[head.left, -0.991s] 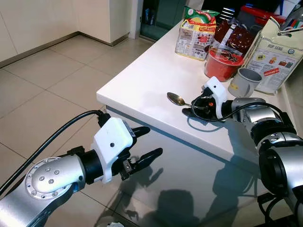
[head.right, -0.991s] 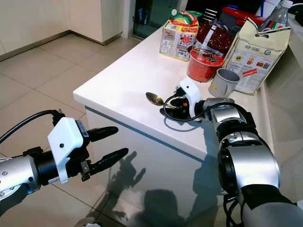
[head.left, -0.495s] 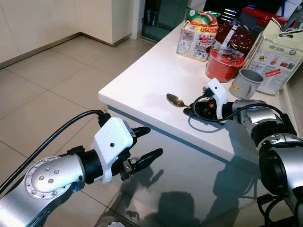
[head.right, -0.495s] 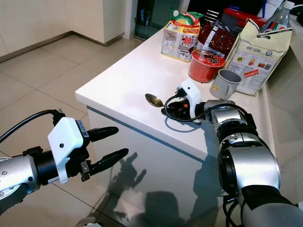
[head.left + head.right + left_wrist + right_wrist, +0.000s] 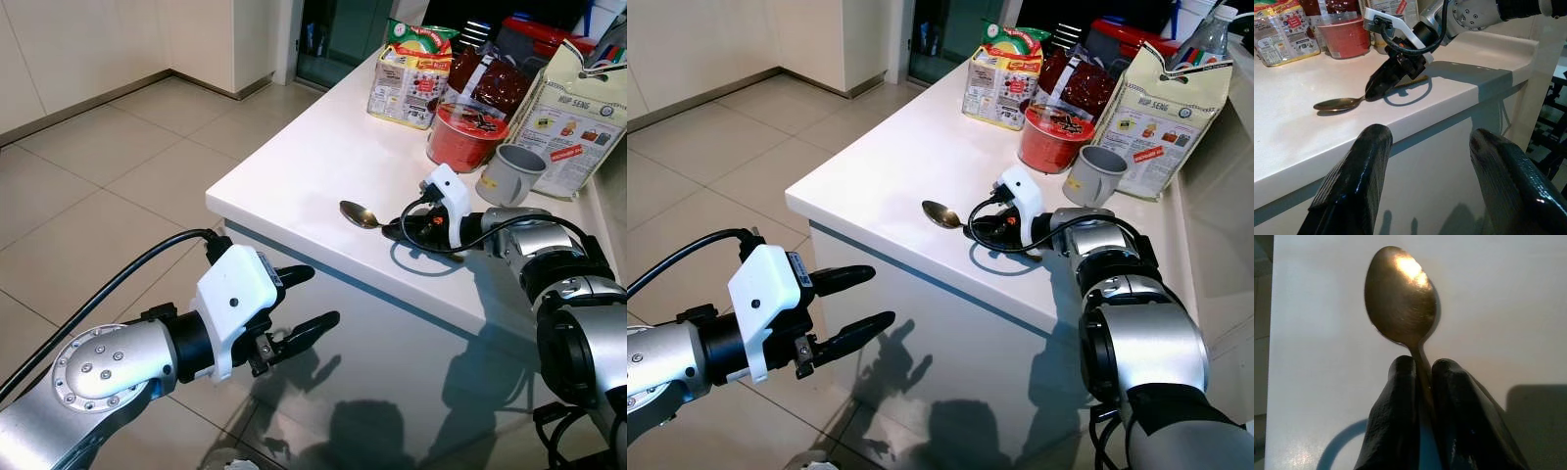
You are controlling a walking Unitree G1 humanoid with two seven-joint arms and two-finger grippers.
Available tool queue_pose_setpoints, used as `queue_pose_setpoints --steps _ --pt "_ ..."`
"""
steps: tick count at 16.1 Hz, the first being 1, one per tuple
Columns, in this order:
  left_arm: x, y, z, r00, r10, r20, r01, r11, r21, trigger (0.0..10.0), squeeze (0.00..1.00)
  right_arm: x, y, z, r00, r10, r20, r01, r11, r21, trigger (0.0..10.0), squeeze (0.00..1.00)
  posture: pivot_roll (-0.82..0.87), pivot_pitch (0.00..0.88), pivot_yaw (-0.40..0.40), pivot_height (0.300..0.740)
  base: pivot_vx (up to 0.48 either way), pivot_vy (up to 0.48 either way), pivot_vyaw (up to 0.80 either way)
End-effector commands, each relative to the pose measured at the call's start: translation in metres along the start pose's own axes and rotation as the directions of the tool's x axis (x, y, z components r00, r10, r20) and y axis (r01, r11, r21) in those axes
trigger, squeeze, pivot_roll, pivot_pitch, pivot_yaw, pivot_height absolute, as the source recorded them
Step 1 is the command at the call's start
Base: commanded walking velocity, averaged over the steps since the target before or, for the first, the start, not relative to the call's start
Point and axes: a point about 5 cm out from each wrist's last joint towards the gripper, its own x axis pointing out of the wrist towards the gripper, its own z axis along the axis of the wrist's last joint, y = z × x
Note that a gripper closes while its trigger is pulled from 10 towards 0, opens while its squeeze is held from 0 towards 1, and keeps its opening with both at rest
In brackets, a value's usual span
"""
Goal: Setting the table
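The right gripper (image 5: 397, 227) is low over the white table (image 5: 294, 157). Its two black fingers (image 5: 1400, 426) are pressed together on the thin neck of a spoon (image 5: 358, 213). The spoon's bowl sticks out to the left of the fingers and sits on the table or just above it; I cannot tell which. It is close to the table's near edge.

The left gripper (image 5: 299, 304) hangs in the air, nearer than the table and a little higher than its top. Its fingers (image 5: 1356, 181) are spread wide and hold nothing.

Farther back on the right are a grey mug (image 5: 509, 173), a red cup (image 5: 460, 132), a paper bag (image 5: 573, 108) and a box (image 5: 411, 69).

What could go wrong? The fingers pinch only a thin bit of the spoon. It could twist or slip out if the arm moves fast. The spoon is near the edge, so a push toward the near side could send it down to the floor (image 5: 98, 196). If the arm swings back to the right, it could bump the mug or the red cup and tip them. The black cable (image 5: 460, 240) by the wrist loops near the table and might drag on it.
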Motion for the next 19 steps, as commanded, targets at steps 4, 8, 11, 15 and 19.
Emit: queue_pose_setpoints --steps 4,8,11,15,19 --pt "0.002 0.0 0.003 0.999 -0.031 0.01 0.031 0.999 0.011 10.0 0.0 -0.002 0.0 -0.015 0.999 0.009 -0.037 -0.007 0.999 0.05 0.0 0.0 0.31 0.007 -0.121 0.74 0.0 0.0 0.0" --pt "0.003 0.003 0.003 1.0 -0.015 0.016 0.015 1.0 0.021 10.0 0.0 -0.012 -0.006 0.011 0.99 -0.003 0.143 -0.008 0.997 0.076 0.0 0.0 0.29 0.0 -0.132 0.74 0.0 0.0 0.0" --pt "0.004 0.01 0.003 0.999 0.026 0.024 -0.027 0.999 0.033 10.0 0.0 -0.031 -0.015 0.036 0.944 -0.024 0.33 -0.01 0.995 0.102 0.0 0.0 0.28 0.0 -0.137 0.74 0.0 0.0 0.0" --pt "0.008 0.03 0.001 0.977 0.206 0.054 -0.208 0.977 0.047 10.0 0.0 -0.067 -0.024 0.053 0.868 0.003 0.497 -0.037 0.998 0.058 0.0 0.0 0.24 0.0 -0.125 0.74 0.0 0.0 0.0" --pt "0.013 0.059 -0.008 0.864 0.501 0.054 -0.499 0.865 -0.045 10.0 0.0 -0.087 -0.001 0.046 0.823 -0.048 0.566 0.01 0.998 0.07 0.0 0.0 0.18 0.0 -0.093 0.74 0.0 0.0 0.0"
